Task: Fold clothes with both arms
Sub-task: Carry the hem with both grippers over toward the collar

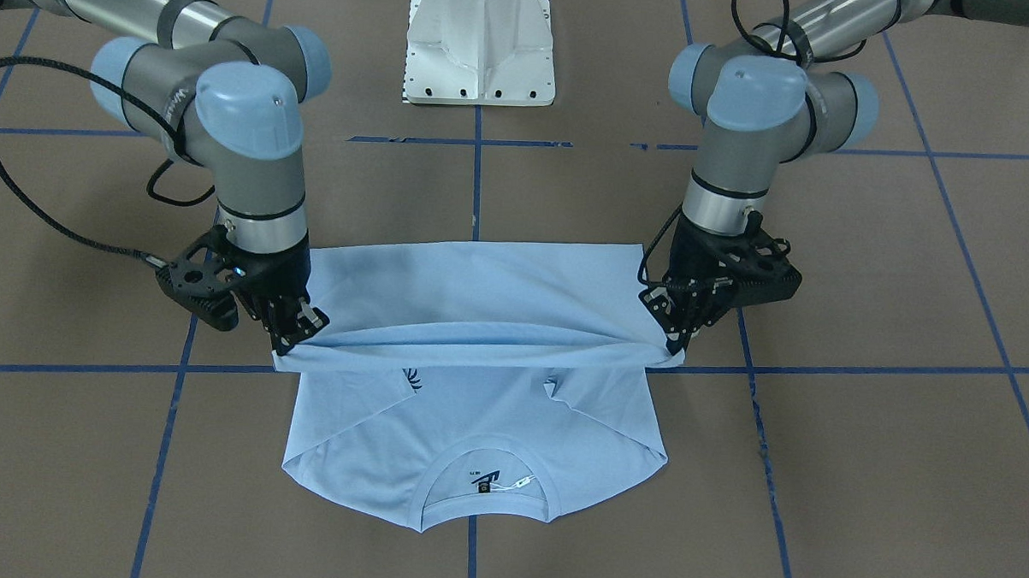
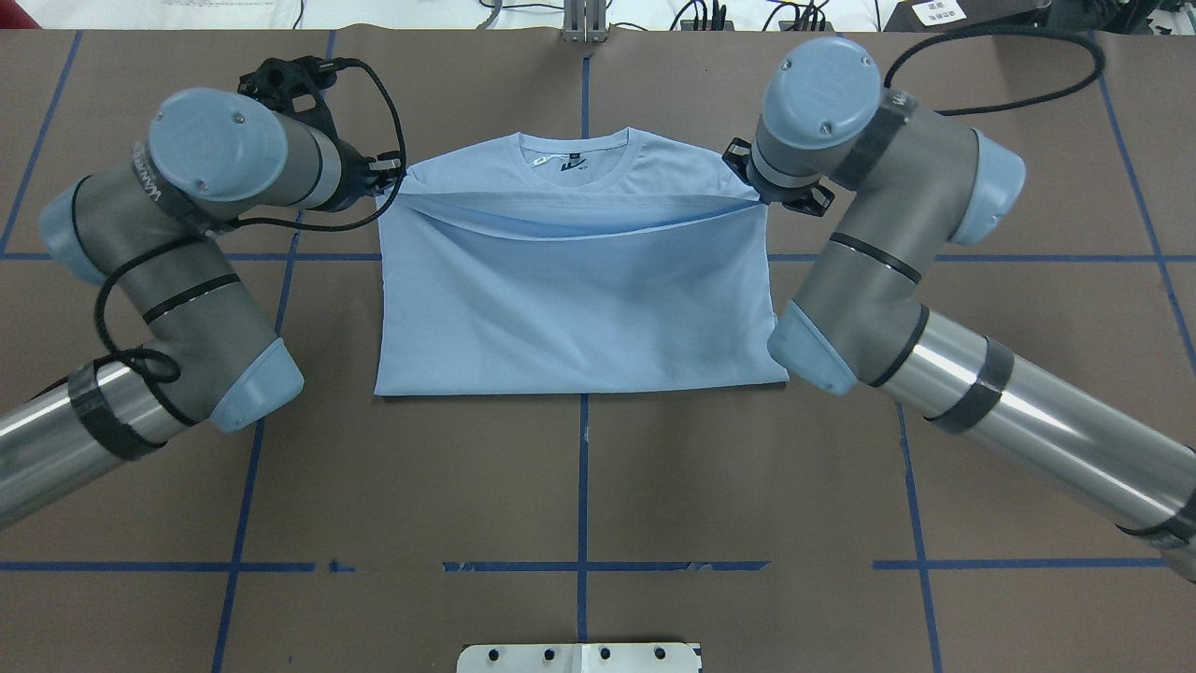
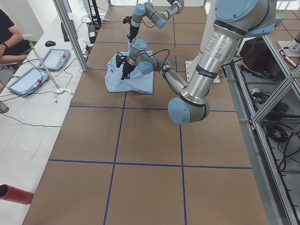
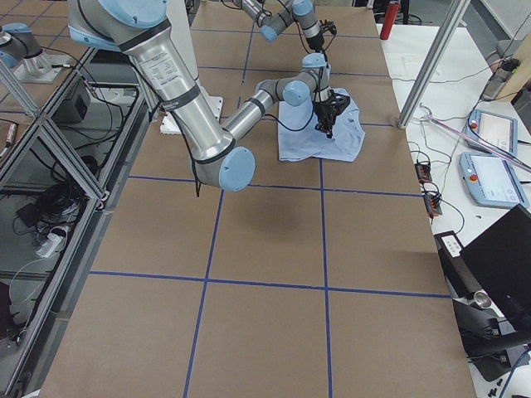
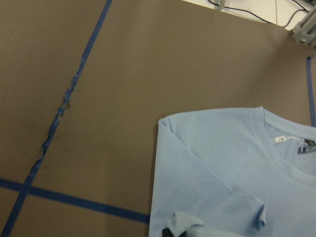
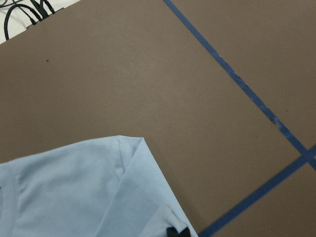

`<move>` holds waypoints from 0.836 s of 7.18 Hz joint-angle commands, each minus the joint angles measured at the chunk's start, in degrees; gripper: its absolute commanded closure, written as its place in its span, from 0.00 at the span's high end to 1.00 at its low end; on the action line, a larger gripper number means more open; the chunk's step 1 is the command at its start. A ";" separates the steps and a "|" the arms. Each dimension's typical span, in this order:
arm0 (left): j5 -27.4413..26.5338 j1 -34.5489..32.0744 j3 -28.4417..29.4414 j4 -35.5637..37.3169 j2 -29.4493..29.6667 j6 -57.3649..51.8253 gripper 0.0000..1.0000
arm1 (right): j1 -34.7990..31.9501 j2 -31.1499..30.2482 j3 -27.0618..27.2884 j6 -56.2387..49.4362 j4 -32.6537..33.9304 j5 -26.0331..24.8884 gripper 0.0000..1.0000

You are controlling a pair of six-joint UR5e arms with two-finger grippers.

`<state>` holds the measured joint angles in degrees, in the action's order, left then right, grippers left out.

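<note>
Figure: two-arm fold of a T-shirt (image 1: 475,424), caught mid-fold.

Stage reached: we judge the task about half done. The sleeves appear already turned in, since the side edges run nearly straight. The lower half is doubled up over the chest, with a clean crease along the shirt's upper edge in the front-facing view.

Stage in hand: the hem (image 1: 479,335) hangs taut between the two tools, well above the cloth and short of the collar (image 1: 488,446).

Left to do: we would expect the hem to be carried to the shoulders, laid down and let go. A further fold may follow.

Where the shirt is: at the middle of the brown counter (image 1: 859,472), on a crossing of blue tape lines (image 1: 820,368). In the front-facing view the collar points to the bottom of the frame.

How the shirt looks: light blue, thin and limp, and smooth over the doubled panel. Small creases run from each gripped corner. A dark neck label (image 1: 480,486) sits inside the collar. Only a sliver of the palm print (image 1: 410,378) shows below the hem.

Left tool (image 1: 675,350): at centre right of the front-facing view, clenched on one hem corner.

Right tool (image 1: 290,341): at centre left of the same view, clenched on the other corner.

Wrist views: each shows a shoulder of the shirt lying flat, with bunched cloth at the bottom edge of the frame.
</note>
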<state>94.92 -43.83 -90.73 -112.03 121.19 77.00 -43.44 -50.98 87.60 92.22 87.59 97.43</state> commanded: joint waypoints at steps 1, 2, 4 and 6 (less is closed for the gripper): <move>-3.22 -1.34 11.07 -9.66 2.73 -0.09 0.00 | -1.38 2.99 -12.84 -0.55 -12.47 0.04 0.00; -3.86 -1.34 15.45 -10.65 6.04 -0.01 0.00 | -1.47 4.73 -16.02 -2.73 -12.79 -0.04 0.00; -4.21 -1.25 22.77 -16.00 8.62 0.00 0.18 | -1.47 6.07 -19.47 -4.67 -15.23 -0.40 0.00; -5.18 -1.34 23.32 -16.99 8.18 -0.09 0.35 | -2.61 6.59 -20.54 -5.47 -17.54 -0.23 0.28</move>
<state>90.13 -45.12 -68.13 -128.16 129.55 76.97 -45.27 -44.86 67.71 87.34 71.12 97.02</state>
